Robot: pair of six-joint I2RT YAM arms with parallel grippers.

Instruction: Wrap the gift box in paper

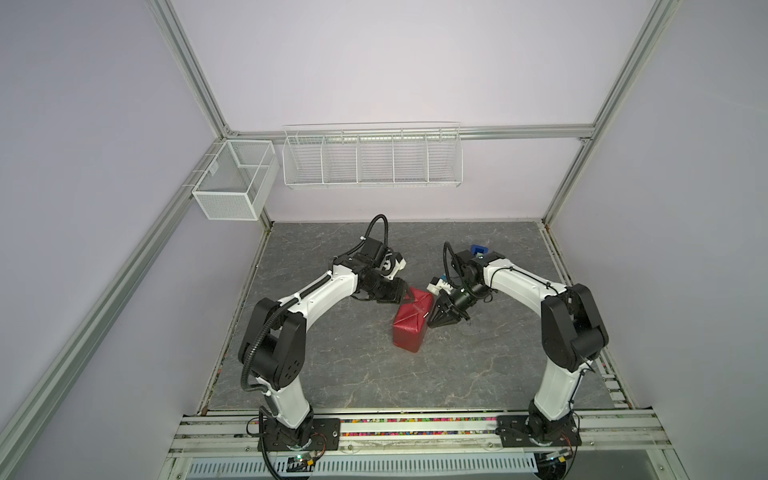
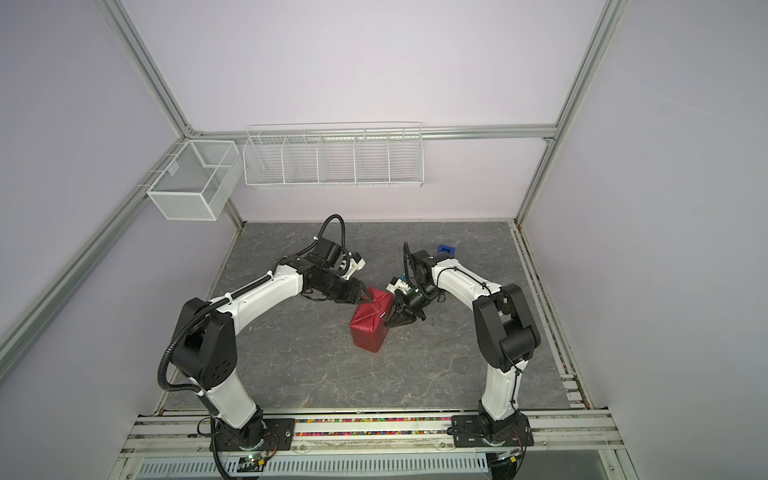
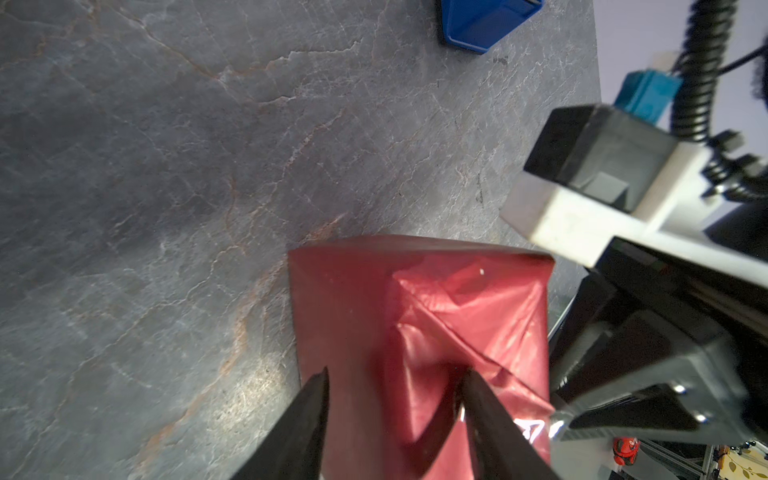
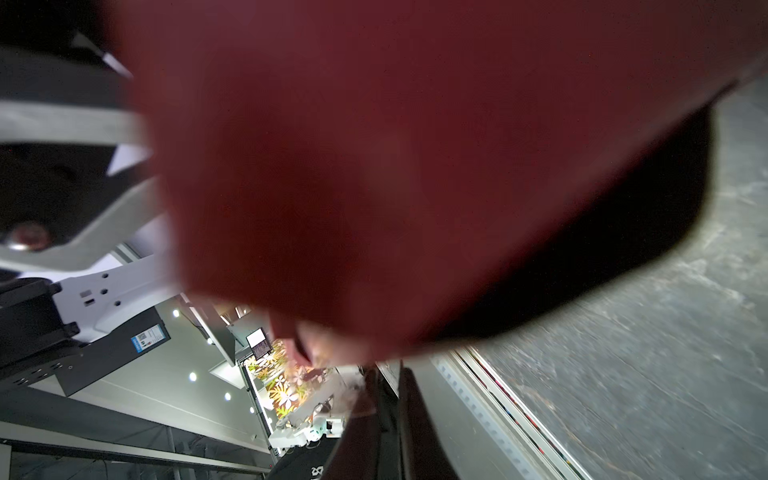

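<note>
The paper (image 1: 411, 324) (image 2: 369, 328) was folded round the gift box into a red-maroon parcel, and the box itself was hidden beneath it. The parcel stood near the middle of the grey stone-patterned tabletop (image 1: 332, 374), between the two arms, its creased folds facing up.

The left gripper (image 1: 409, 296) (image 2: 365, 293) reached the parcel's far end. In the left wrist view (image 3: 395, 372) its jaws stood partly apart with a raised fold of paper (image 3: 415, 311) between them. One finger (image 3: 490, 415) touched the fold; whether they pinched it could not be told.

The right gripper (image 1: 432, 325) (image 2: 388, 324) met the parcel's right-hand side, its jaws drawn together to a point against the paper. Its wrist view showed the fingers (image 4: 411, 415) almost touching and a blurred red mass of paper (image 4: 374, 166) filling most of the frame. Whether anything was caught between them could not be told.

A blue tape dispenser (image 1: 478, 250) (image 2: 446, 249) (image 3: 486, 25) stood farther back, behind the right arm. On the back wall hung a white wire rack (image 1: 372, 158) and, left of it, a mesh basket (image 1: 232, 178).
</note>
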